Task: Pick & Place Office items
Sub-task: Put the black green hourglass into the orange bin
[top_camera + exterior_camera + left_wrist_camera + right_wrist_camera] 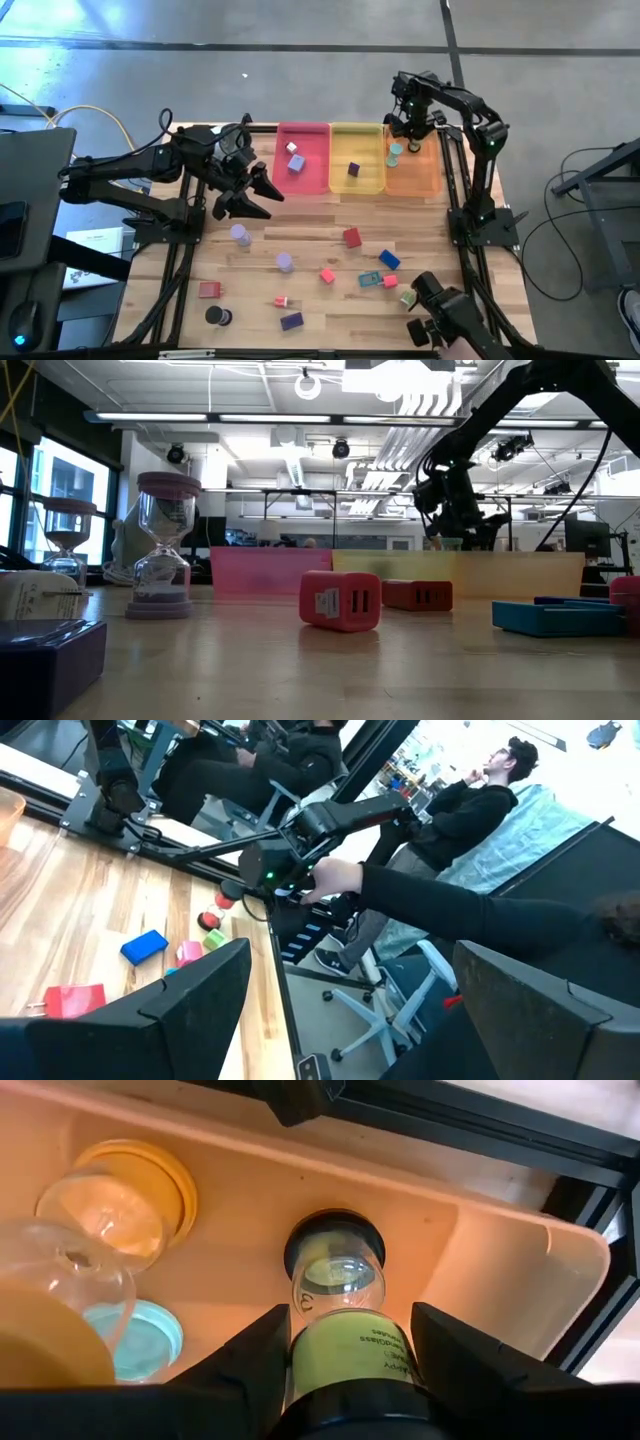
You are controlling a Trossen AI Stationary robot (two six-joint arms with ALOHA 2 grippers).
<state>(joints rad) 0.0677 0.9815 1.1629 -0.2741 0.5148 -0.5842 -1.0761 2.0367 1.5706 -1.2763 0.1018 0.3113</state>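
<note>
Nearest the low camera, a dark blue block (45, 660) lies on the desk (300, 670), with a red block (340, 600) farther in and a lavender sand timer (163, 545) standing upright to one side.

From above, the right hand (410, 125) hangs over the orange tray (420, 175) at the desk's far edge. Its wrist view shows both fingers (250, 1365) pressed against the sides of a small green sand timer (335, 1315), partly closed on it, the timer's black end down near the tray floor. Beside it in that tray lie a yellow-capped timer (125, 1195) and a teal-capped one (130, 1340).

The left hand (262, 195) hovers above the desk just in front of the pink tray (303, 175), its fingers (190, 995) spread wide with nothing between them.

Pink tray holds a white piece (292, 148) and a lavender one (296, 163); the yellow tray (357, 175) holds a purple block (353, 169).

Remaining items lie scattered over the near half of the desk, among them two lavender cylinders (240, 234), a red block (351, 237), a blue block (389, 260) and a black disc (214, 316).

A seated person (470, 800) shows beyond the desk.
</note>
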